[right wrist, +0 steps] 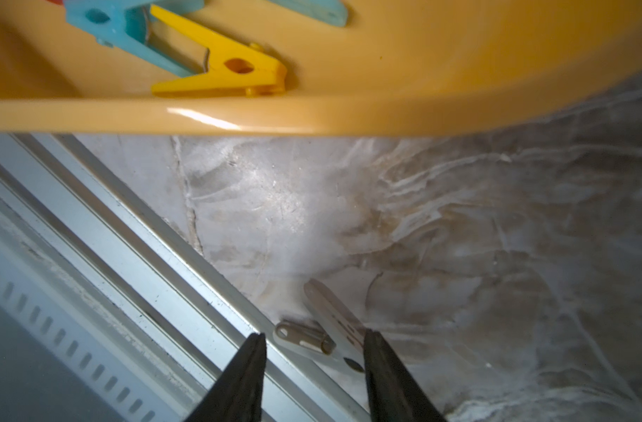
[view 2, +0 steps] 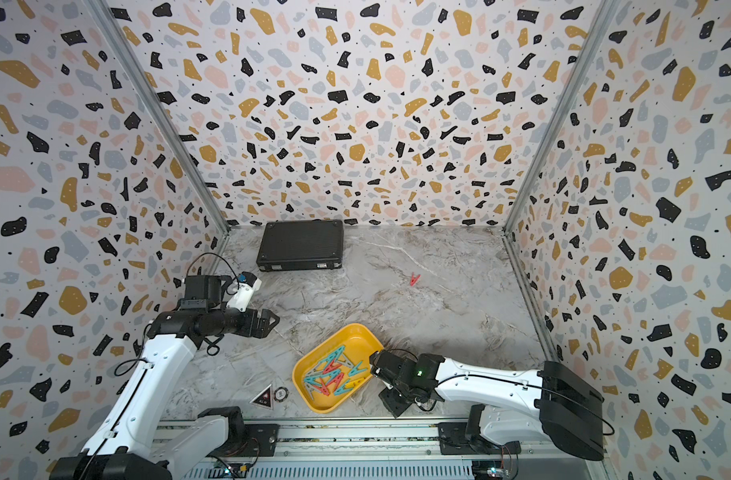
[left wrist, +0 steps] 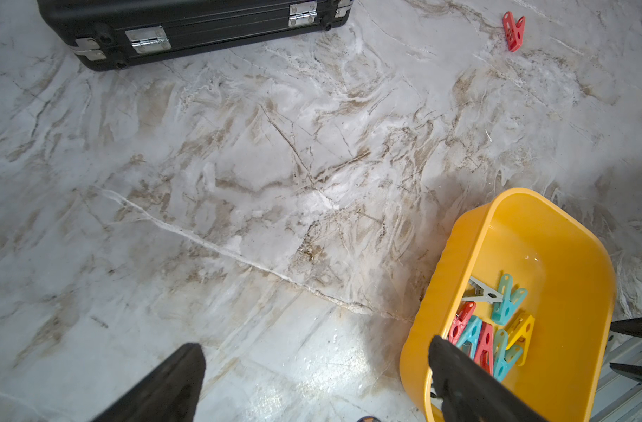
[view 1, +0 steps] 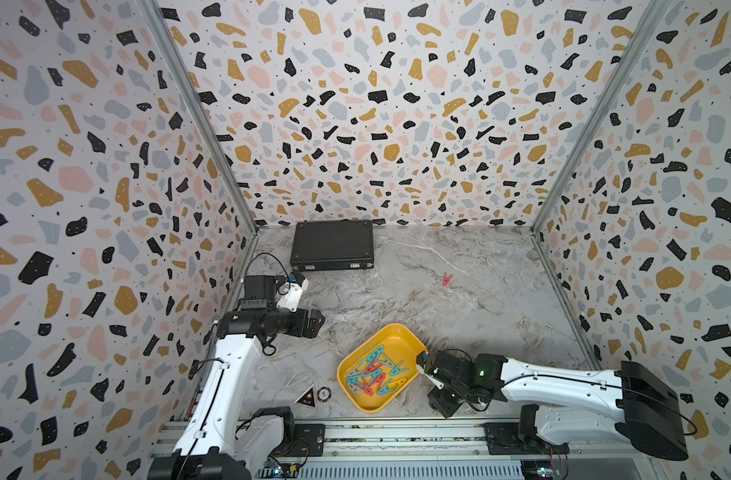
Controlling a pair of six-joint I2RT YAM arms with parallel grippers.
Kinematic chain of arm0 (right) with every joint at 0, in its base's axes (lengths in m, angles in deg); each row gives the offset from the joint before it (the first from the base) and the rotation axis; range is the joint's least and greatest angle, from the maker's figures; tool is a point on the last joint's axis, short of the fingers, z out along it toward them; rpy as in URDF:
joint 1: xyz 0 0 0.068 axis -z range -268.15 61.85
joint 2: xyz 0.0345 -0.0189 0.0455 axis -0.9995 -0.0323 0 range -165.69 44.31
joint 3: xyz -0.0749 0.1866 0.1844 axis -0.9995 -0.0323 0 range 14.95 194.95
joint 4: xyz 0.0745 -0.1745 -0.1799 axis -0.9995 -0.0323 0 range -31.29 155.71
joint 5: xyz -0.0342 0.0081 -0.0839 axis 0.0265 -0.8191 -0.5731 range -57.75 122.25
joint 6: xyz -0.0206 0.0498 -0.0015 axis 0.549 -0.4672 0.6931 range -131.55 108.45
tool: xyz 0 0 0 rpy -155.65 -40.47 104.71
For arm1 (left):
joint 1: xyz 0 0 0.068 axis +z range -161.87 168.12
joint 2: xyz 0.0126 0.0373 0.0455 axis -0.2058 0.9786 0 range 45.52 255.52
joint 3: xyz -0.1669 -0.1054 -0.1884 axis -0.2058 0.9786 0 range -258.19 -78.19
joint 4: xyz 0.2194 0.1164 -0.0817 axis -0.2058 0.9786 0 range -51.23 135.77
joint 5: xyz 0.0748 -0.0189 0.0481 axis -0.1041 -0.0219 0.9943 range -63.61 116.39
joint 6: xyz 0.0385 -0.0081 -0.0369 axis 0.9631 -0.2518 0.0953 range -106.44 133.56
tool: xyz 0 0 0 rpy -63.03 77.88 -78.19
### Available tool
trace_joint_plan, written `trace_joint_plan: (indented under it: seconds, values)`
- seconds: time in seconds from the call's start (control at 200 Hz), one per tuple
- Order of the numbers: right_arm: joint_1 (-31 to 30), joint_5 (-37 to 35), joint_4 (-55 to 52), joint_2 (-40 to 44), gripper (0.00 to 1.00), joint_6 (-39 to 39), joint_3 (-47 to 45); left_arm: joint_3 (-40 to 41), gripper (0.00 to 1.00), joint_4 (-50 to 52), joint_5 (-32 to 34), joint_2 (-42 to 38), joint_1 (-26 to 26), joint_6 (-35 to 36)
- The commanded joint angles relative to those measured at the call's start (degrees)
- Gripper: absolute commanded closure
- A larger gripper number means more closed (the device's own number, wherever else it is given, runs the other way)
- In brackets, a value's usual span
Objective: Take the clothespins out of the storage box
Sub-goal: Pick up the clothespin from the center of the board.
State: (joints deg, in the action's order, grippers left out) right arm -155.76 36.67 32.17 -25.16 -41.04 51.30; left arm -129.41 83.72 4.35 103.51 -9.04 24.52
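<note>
The yellow storage box [view 1: 397, 329] [view 2: 355, 327] stands near the table's front edge and holds several teal, red, grey and yellow clothespins [view 1: 374, 374] [view 2: 334, 374] [left wrist: 494, 329]. My right gripper [view 1: 440, 405] [right wrist: 315, 338] hangs low just right of the box, over the table's front edge. It is part open over a grey clothespin [right wrist: 323, 336] that spans the gap between its fingertips. The box rim [right wrist: 312, 117] and a yellow clothespin [right wrist: 220, 73] lie just beyond. One red clothespin [view 1: 447, 279] [left wrist: 513, 31] lies alone on the marble. My left gripper [view 1: 311, 322] [left wrist: 317, 345] hovers open and empty, left of the box.
A black latched case [view 1: 332, 245] [left wrist: 188, 25] lies at the back left against the wall. Two small stickers [view 1: 311, 397] sit left of the box near the front. The metal rail [view 1: 397, 432] [right wrist: 129, 255] runs along the front edge. Patterned walls enclose three sides.
</note>
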Motion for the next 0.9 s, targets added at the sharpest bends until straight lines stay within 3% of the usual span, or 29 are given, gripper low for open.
trace_joint_plan:
  seconds: [0.0, 0.566, 0.801, 0.896]
  values:
    - [-0.24, -0.55, 0.73, 1.00, 0.50, 0.32, -0.76, 0.51, 0.00, -0.30, -1.21, 0.10, -0.19, 0.64]
    - [-0.46, 0.41, 2.53, -1.09, 0.49, 0.50, -2.17, 0.49, 0.00, -0.19, -1.25, 0.03, -0.19, 0.68]
    - [-0.58, -2.89, 2.34, -1.71, 0.54, -0.98, -3.18, 0.49, 0.00, -0.12, -1.18, -0.08, -0.19, 0.73]
    - [-0.50, -4.53, 1.96, -1.92, 0.60, -1.70, -3.22, 0.46, 0.00, -0.13, -1.29, -0.05, -0.19, 0.71]
